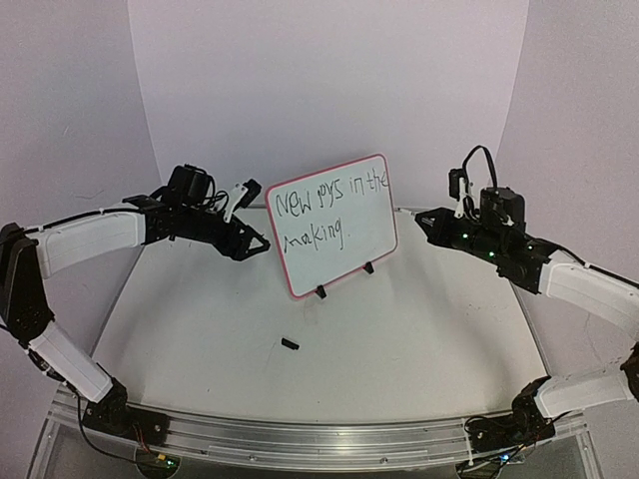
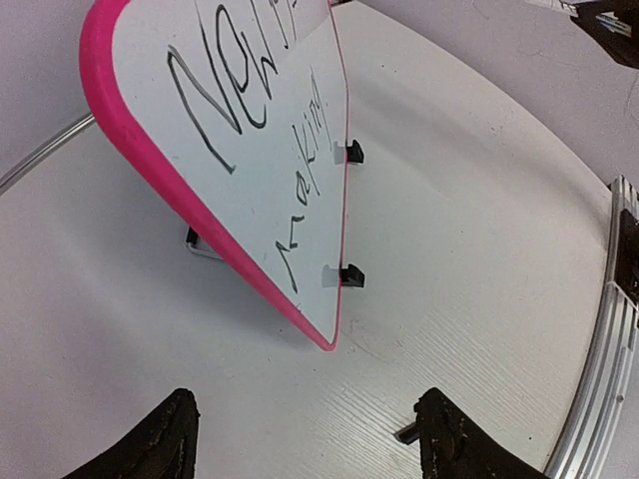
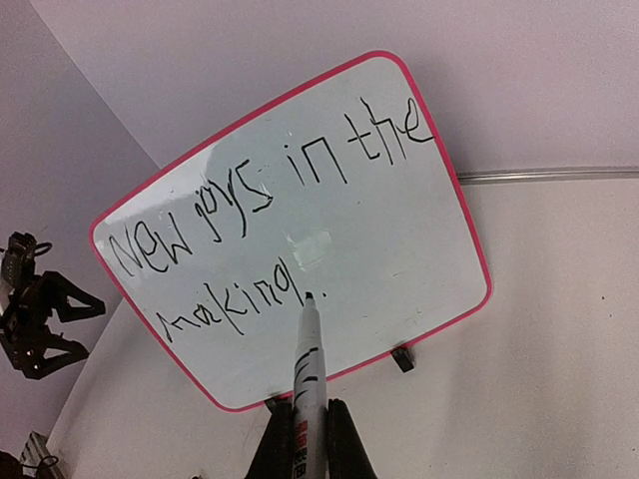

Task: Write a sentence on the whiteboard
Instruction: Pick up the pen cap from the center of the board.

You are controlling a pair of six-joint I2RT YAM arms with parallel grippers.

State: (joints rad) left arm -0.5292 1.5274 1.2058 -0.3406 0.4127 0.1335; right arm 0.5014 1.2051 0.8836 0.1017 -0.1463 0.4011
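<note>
The white, finely grained tabletop (image 1: 429,339) carries the small rectangular whiteboard (image 1: 331,226) at its middle, towards the back wall. There is bare surface in front of the whiteboard and on both sides. The whiteboard has a glossy white face and a thin red-pink frame with rounded corners. It leans back on small black feet (image 2: 351,152). Its face bears the sentence (image 1: 329,205) in thin, uneven black marker strokes. The upper row reads roughly "New joys in the" and the lower row "making", closed by a dot.

The black left tool (image 1: 262,242) hangs just beside the whiteboard's left edge, its fingers spread wide and empty. The right tool (image 1: 419,220) is near the right edge, clamped on a slim black-and-white marker pen (image 3: 308,369). The pen's tip points at the dot, but contact cannot be told. A tiny black piece (image 1: 291,344) lies on the tabletop in front of the whiteboard.
</note>
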